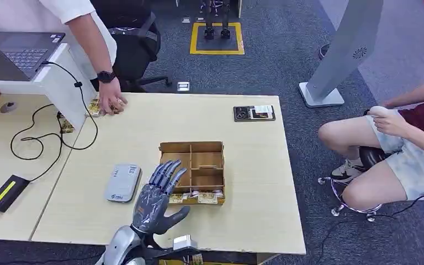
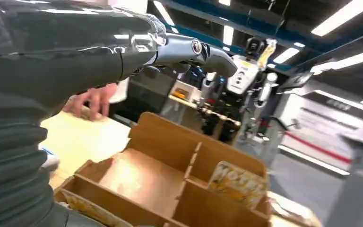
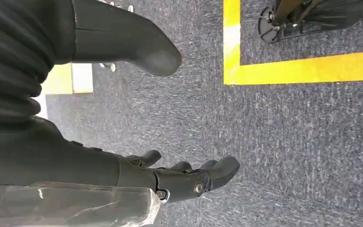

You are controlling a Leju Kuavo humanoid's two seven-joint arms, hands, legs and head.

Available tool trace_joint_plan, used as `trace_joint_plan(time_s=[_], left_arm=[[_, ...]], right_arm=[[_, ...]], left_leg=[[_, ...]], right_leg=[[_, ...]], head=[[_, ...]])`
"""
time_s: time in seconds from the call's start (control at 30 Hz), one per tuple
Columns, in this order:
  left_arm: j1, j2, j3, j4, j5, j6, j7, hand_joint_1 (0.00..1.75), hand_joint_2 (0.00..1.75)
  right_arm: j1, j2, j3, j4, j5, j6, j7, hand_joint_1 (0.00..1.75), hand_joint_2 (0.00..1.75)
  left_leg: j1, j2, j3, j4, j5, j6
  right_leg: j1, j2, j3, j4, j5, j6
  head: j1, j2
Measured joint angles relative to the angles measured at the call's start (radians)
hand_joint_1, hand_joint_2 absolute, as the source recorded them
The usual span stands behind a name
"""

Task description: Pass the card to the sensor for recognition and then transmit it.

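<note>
I had the tabletop (image 1: 243, 182) ahead of me, with a person's hand (image 1: 110, 99) resting on a small stack of cards at its far edge. Near the middle stood the partitioned cardboard box (image 1: 196, 160). Its larger compartments looked bare, while the narrow slot along its near side held the cards (image 1: 201, 197), standing on edge in a row; in the left wrist view one yellow-printed card (image 2: 236, 182) leaned upright against a divider. Just beside the box lay the grey sensor (image 1: 122, 183), flat on the tabletop. My left hand (image 1: 157, 199) hovered between sensor and box, fingers spread and holding nothing. My right hand (image 3: 189, 177) hung over the carpet, fingers loosely extended and empty. I judged a card to be light, thin, stiff and slick, so I would pinch its exposed top edge between thumb and finger rather than try to lift it flat.
</note>
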Motion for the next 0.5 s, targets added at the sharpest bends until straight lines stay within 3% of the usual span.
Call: trace_joint_plan(time_s=[0.1,0.23,0.5], left_arm=[[-0.017,-0.011,0.000,0.033,-0.083,0.000,0.073,0.00,1.75],[-0.031,-0.021,0.000,0.062,-0.157,-0.004,0.120,0.00,1.75],[-0.040,-0.026,0.000,0.096,-0.178,-0.005,0.124,0.00,1.75]], right_arm=[[0.000,0.000,0.004,0.000,-0.002,0.000,0.004,0.00,1.75],[0.000,0.000,0.013,0.000,-0.013,0.000,0.009,0.00,1.75],[-0.001,0.000,0.021,0.000,-0.013,0.001,0.011,0.00,1.75]], left_leg=[[0.000,0.000,0.000,0.000,0.000,0.000],[0.000,0.000,0.000,0.000,0.000,0.000],[0.000,0.000,0.000,0.000,0.000,0.000]], right_leg=[[0.000,0.000,0.000,0.000,0.000,0.000],[0.000,0.000,0.000,0.000,0.000,0.000],[0.000,0.000,0.000,0.000,0.000,0.000]], head=[[0.000,0.000],[0.000,0.000],[0.000,0.000]])
